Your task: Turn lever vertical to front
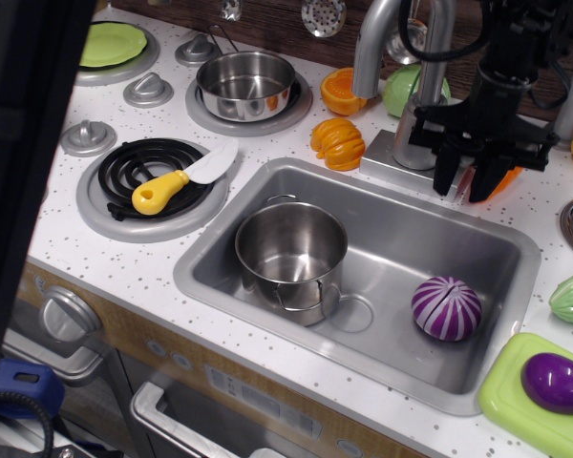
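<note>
The silver faucet stands behind the sink, with a cylindrical body (413,134) on a flat grey base (401,162) and a tall curved spout (371,48). My black gripper (464,186) hangs low just right of the body, over the right end of the base. Its two fingers (443,176) point down and stand apart, so it looks open. The lever is hidden behind the gripper's black body. I cannot tell whether the fingers touch it.
An orange carrot (504,179) lies right behind the gripper. The sink (267,181) holds a steel pot (290,253) and a purple striped onion (446,307). Orange fruit pieces (338,141) lie left of the faucet, and a yellow-handled knife (177,181) lies on the burner.
</note>
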You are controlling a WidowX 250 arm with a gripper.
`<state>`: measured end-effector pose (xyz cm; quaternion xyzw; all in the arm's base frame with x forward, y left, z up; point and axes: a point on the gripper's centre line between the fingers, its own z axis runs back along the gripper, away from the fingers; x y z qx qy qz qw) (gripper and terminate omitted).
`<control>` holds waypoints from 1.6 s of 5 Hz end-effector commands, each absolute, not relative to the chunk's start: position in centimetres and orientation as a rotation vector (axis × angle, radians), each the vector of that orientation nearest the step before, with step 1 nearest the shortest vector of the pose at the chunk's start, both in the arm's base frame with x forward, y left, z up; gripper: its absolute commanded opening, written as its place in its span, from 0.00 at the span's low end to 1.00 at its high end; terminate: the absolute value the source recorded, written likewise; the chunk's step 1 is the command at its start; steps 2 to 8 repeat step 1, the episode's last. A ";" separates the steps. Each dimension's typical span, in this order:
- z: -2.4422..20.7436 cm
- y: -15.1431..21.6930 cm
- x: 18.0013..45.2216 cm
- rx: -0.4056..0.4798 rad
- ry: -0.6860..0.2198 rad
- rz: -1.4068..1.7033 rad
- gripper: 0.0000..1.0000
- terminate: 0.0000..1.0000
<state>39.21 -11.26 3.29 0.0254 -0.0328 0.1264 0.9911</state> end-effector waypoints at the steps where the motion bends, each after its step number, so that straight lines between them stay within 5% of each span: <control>1: 5.8 -14.6 38.1 0.011 -0.118 0.192 0.00 1.00; 8: 5.8 -14.6 38.1 0.011 -0.118 0.192 0.00 1.00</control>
